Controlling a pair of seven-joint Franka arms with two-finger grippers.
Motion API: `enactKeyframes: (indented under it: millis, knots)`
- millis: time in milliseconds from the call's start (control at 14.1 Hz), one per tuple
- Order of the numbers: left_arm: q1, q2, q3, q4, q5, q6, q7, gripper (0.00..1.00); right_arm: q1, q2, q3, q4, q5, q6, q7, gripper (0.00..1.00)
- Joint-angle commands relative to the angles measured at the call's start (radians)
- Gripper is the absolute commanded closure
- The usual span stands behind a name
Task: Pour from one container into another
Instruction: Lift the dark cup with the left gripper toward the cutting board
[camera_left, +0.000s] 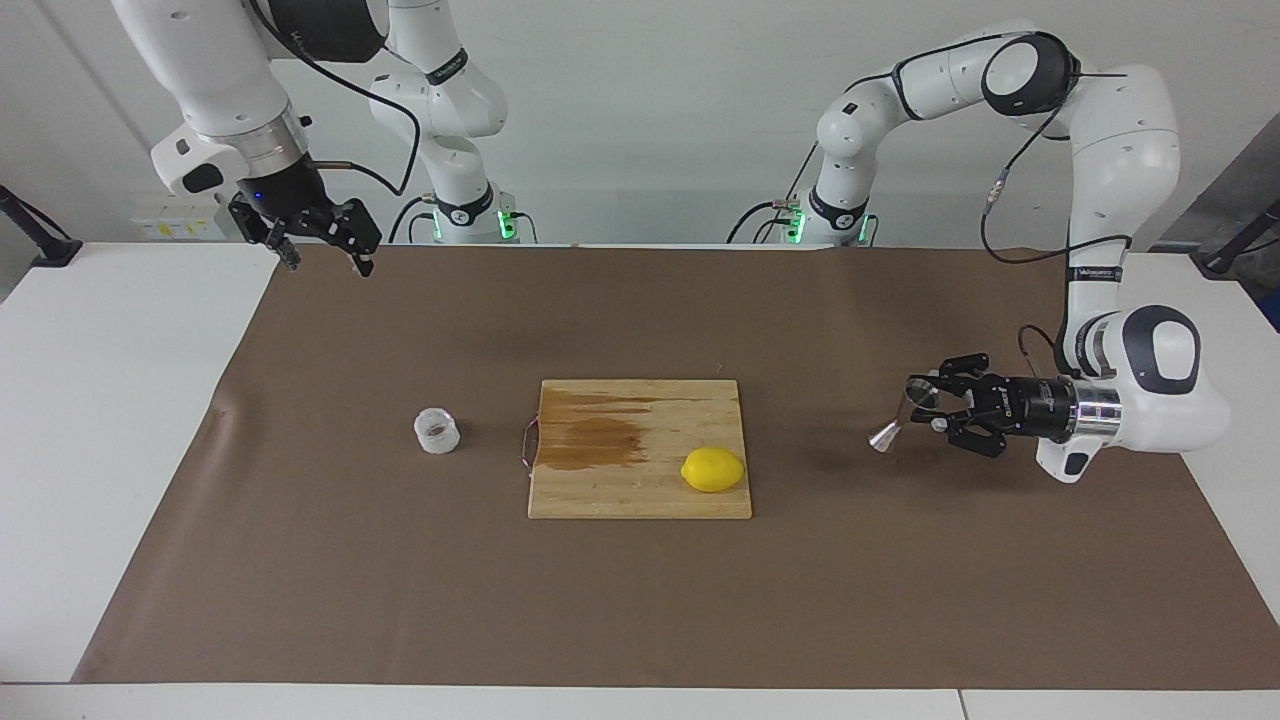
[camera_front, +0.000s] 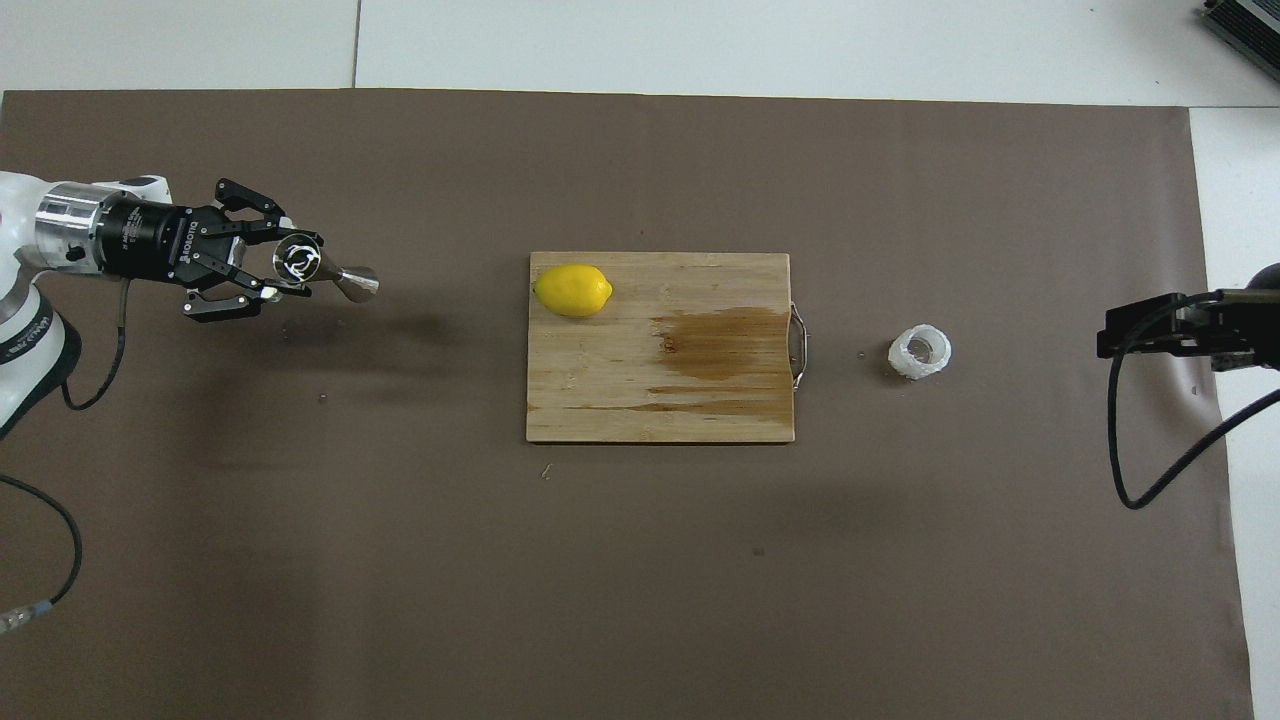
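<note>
Judging from how things lie, the pour has not begun and most of the task is left: the left gripper (camera_left: 925, 410) is clamped on the steel jigger (camera_left: 897, 420) and holds it clear of the brown mat (camera_left: 300, 560), tilted, over the stretch between the wooden cutting board (camera_left: 640, 490) and the mat's edge at the left arm's end. The translucent plastic cup (camera_left: 437, 431) stands untouched on the mat just beside the board's handled edge, toward the right arm's end, well apart from the jigger. The two containers have yet to be brought together, and the cup has yet to be picked up. The right gripper (camera_left: 322, 250) waits with jaws apart and empty, high over the middle of the mat's edge at its own end. The facing view shows the gap under the jigger and its slant; the overhead view hides that height, but looks into the jigger's upper cone (camera_front: 298, 259) and the cup's mouth (camera_front: 921, 351). A lemon (camera_left: 713, 469) sits on the board near its corner, beside a dark stain (camera_front: 720, 345).
</note>
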Motion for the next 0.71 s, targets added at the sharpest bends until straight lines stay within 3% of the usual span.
enactKeyframes:
  millis: [0, 639]
  knots:
    - [-0.053, -0.089, 0.018, -0.091, -0.081, 0.071, -0.006, 1.00, -0.012, -0.007, 0.006, 0.000, 0.004, -0.010, -0.018, 0.00]
    - [-0.292, -0.173, 0.021, -0.209, -0.316, 0.350, 0.007, 1.00, -0.012, -0.007, 0.006, 0.000, 0.004, -0.010, -0.018, 0.00]
